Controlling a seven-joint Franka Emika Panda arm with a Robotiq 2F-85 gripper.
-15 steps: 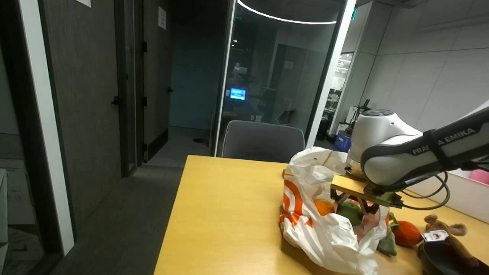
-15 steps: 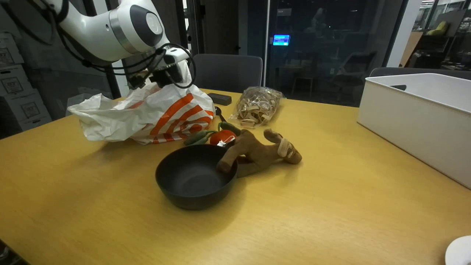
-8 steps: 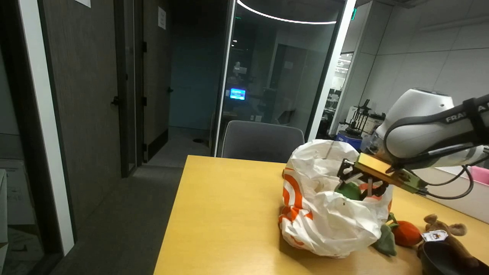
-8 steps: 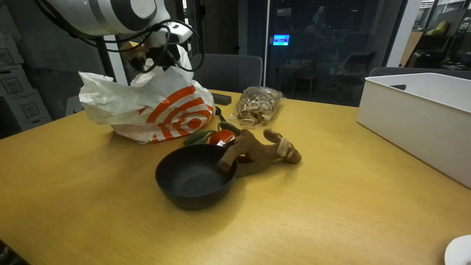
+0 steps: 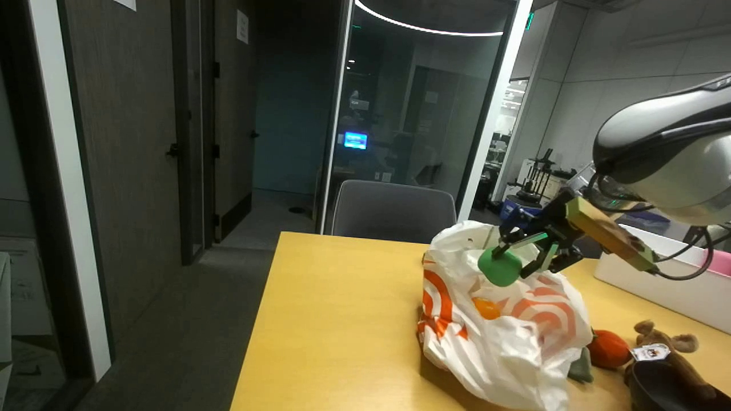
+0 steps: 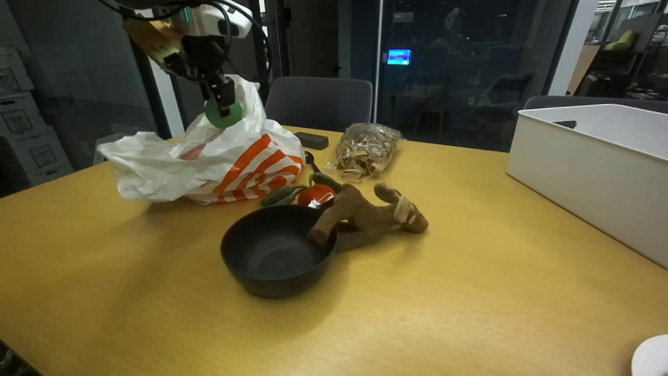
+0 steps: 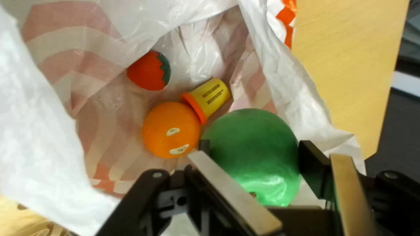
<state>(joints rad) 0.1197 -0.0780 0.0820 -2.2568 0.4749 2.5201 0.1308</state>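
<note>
Your gripper (image 7: 254, 150) pinches a green round item (image 5: 498, 268) at the mouth of the white bag (image 5: 491, 357); an orange (image 7: 170, 126) lies inside.

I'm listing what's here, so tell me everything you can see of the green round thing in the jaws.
The green round thing is plain and smooth, with a shiny highlight and a small brown mark near its lower edge in the wrist view. It looks like plastic or rubber, but the pictures do not settle which. The jaws grip it from both sides, holding it over the open mouth of the white bag. Whether it touches the bag is unclear.
</note>
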